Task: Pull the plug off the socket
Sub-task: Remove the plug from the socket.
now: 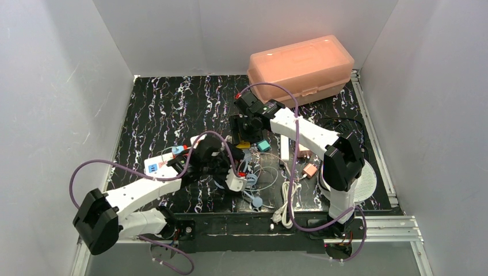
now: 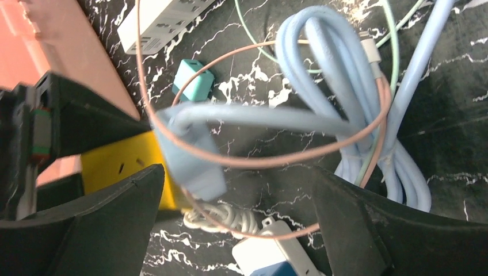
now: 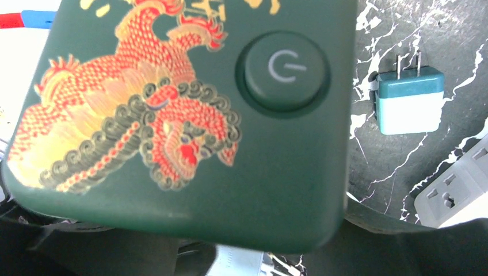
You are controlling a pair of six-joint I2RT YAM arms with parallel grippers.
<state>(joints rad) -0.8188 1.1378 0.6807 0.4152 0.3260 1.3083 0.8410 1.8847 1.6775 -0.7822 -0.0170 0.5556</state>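
A dark green socket block [image 3: 190,144] with a red-and-gold dragon print and a round power button fills the right wrist view. My right gripper [image 3: 230,236] is shut on its near end; from above it sits on the block [image 1: 247,127] at mid-table. A light blue plug [image 2: 193,158] on a light blue cable sits against a yellow socket face [image 2: 115,167]. My left gripper [image 2: 236,195] is open, and the plug lies by its left finger [image 2: 86,224] without either finger touching it. From above, the left gripper [image 1: 230,169] is just in front of the block.
A tangle of light blue, pink and green cables [image 2: 357,98] lies around the plug. Nearby are a teal adapter [image 3: 410,100], a white power strip [image 2: 167,20] and a white-and-blue adapter [image 2: 276,256]. A pink lidded box [image 1: 299,66] stands at the back.
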